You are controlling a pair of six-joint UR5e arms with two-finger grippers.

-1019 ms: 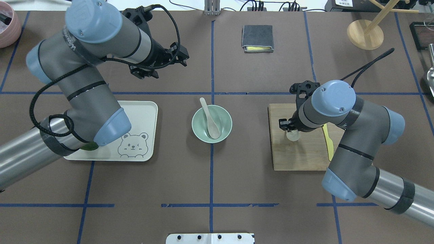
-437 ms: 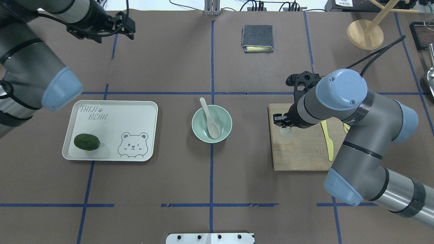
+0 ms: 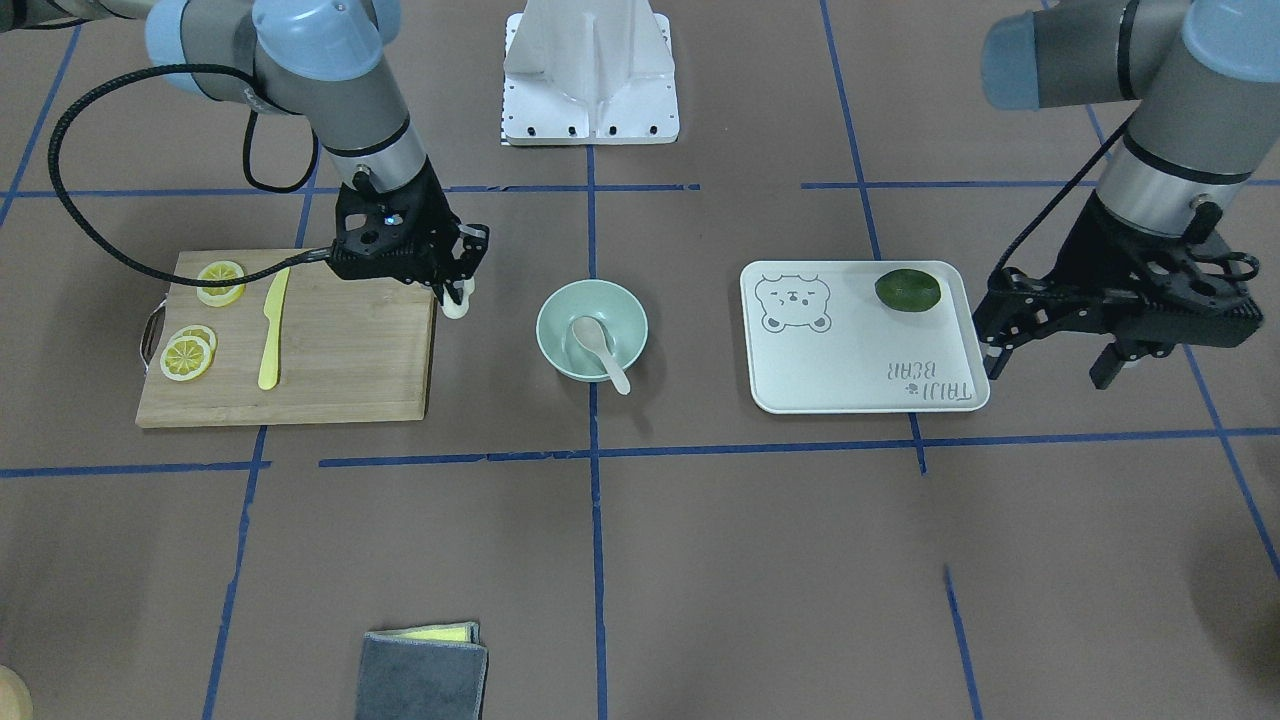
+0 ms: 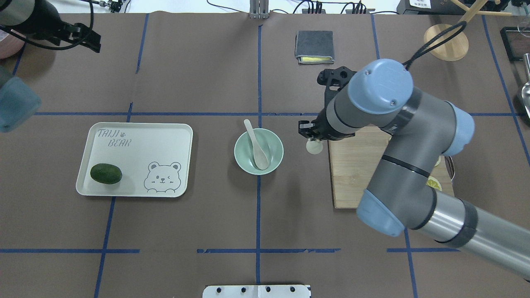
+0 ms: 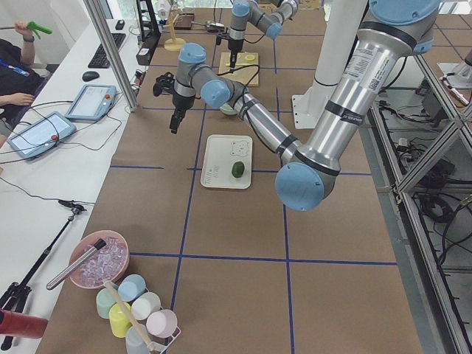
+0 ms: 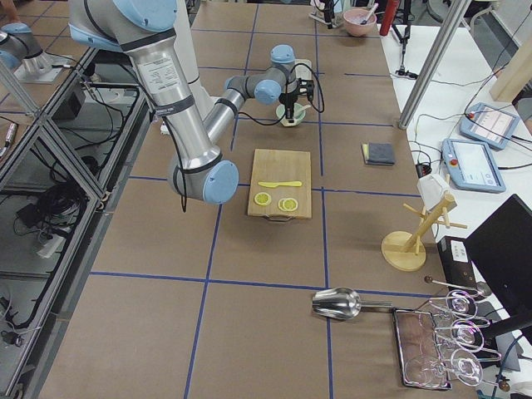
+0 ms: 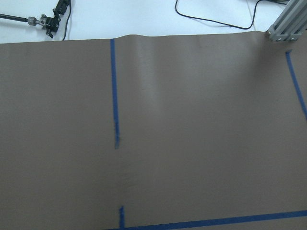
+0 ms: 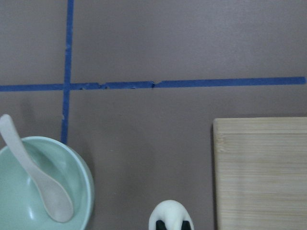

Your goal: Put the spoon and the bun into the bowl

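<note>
The pale mint-green bowl (image 4: pixel 278 156) stands at the table's middle, and the off-white spoon (image 4: pixel 260 157) lies in it with its handle over the far rim. My right gripper (image 4: pixel 313 141) is shut on the white bun (image 4: pixel 314 147) and holds it above the table, between the bowl and the cutting board's edge. The front-facing view shows the bun (image 3: pixel 456 304) under the gripper (image 3: pixel 455 290), with the bowl (image 3: pixel 548 322) and spoon (image 3: pixel 597 345) beside them. The right wrist view shows the bun (image 8: pixel 171 216), bowl (image 8: pixel 85 191) and spoon (image 8: pixel 50 194). My left gripper (image 3: pixel 1050 358) is open and empty beyond the tray.
A white bear-printed tray (image 4: pixel 136 136) with a dark green avocado (image 4: pixel 106 173) lies left of the bowl. A wooden cutting board (image 4: pixel 352 174) on the right holds lemon slices (image 3: pixel 187 355) and a yellow knife (image 3: pixel 270 330). A folded grey cloth (image 4: pixel 314 46) and a wooden stand (image 4: pixel 446 41) sit at the back.
My right gripper has lifted the bun off the cutting board and carried it left toward the bowl. My left arm has swung away to the far back left corner.
</note>
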